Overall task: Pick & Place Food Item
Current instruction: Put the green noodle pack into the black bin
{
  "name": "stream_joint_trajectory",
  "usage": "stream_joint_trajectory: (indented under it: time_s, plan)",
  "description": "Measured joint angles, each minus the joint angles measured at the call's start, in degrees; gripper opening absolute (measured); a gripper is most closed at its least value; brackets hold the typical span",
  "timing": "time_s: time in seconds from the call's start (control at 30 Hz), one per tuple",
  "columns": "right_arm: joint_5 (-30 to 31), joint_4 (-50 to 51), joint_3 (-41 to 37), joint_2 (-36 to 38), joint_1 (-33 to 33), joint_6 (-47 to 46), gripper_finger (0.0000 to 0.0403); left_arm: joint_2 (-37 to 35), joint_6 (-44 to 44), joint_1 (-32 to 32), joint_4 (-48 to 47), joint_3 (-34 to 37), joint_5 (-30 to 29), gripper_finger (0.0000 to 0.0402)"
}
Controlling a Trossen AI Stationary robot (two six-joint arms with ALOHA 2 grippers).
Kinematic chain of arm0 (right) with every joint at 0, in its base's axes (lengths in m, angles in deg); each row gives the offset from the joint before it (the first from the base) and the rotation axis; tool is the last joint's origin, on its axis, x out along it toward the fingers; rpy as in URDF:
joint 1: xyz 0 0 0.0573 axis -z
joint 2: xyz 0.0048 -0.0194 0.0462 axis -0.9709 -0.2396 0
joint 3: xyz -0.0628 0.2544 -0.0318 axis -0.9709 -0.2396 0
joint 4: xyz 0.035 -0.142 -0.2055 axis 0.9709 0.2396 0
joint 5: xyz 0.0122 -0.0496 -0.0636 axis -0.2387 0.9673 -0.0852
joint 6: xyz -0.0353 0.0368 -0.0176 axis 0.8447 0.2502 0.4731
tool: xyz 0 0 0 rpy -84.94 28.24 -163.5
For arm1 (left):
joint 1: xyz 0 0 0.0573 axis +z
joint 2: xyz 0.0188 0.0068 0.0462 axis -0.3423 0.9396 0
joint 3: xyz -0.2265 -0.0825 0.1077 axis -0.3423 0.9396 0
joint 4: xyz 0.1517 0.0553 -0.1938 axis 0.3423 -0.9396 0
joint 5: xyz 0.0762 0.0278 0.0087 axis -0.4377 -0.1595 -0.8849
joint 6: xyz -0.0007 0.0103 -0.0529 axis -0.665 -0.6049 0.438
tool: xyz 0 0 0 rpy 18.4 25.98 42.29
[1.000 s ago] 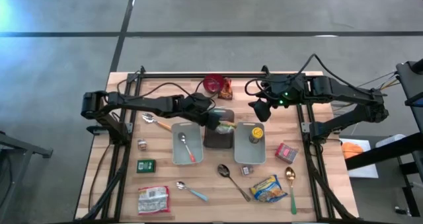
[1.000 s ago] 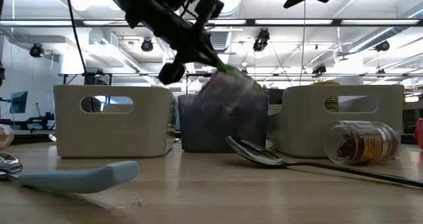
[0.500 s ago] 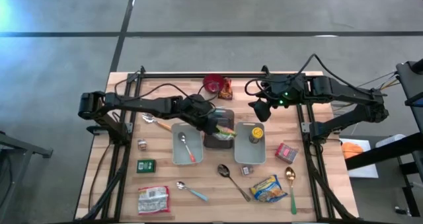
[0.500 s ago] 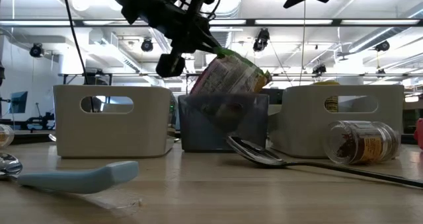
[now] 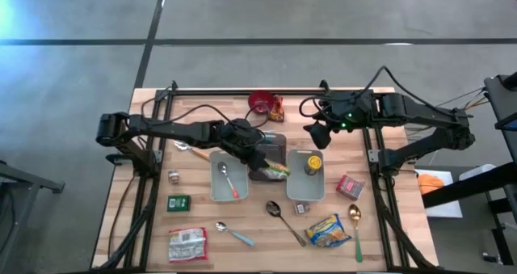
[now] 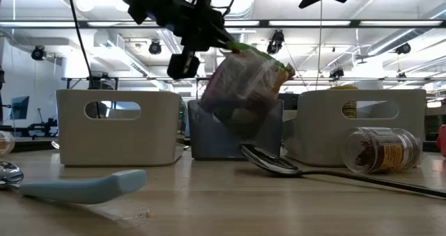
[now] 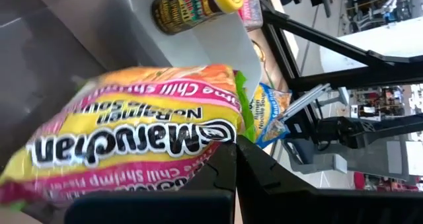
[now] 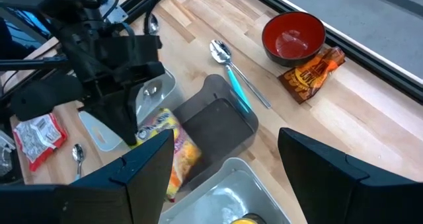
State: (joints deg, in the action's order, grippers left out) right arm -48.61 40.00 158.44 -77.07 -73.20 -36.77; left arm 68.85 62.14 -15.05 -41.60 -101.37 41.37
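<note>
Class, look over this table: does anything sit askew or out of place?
Yes. The Maruchan ramen packet hangs tilted, over the near rim of the dark bin, pinched at one edge by the left gripper. A spice jar lies on its side.

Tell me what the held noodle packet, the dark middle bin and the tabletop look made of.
Noodle packet, pinched by the left gripper: thin glossy plastic film, judging by the printed lettering, sheen and crumpled edges.
Dark bin: likely moulded plastic, matte grey, with rounded corners and smooth walls.
Tabletop: wood, probably butcher-block, showing pale grained strips joined side by side.
</note>
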Motion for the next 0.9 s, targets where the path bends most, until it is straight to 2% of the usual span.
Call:
stream_joint_trajectory:
  time_s: [0.37, 0.47, 0.6, 0.8, 0.83, 0.9]
  plan:
    - [0.0, 1.5, 0.0, -3.5, -0.2, -4.4, 0.0267, 0.3, 0.5, -0.3, -0.5, 0.1, -0.3, 0.0]
    - [0.2, 3.4, 0.0, -5.6, 0.8, -4.7, 0.025, 0.3, 1.0, -0.5, 0.1, 1.3, -0.9, 0.0]
    - [0.5, 6.3, 0.0, -8.8, 3.7, -5.4, 0.0183, 0.3, 3.9, -0.8, 2.7, 3.9, -1.1, 0.0]
    - [0.5, 4.5, -0.1, -12.8, 7.0, -0.9, 0.0041, 0.3, 7.2, -2.4, 11.3, 7.4, -1.1, 0.0]
    - [0.2, 3.9, -0.1, -13.3, 7.6, 0.3, 0.0024, 0.3, 7.9, -2.5, 12.2, 7.8, -1.1, 0.0]
    - [-1.0, 2.0, -0.1, -14.6, 8.8, 1.5, 0.0017, 0.3, 8.8, -2.7, 12.5, 8.4, -2.0, 0.0]
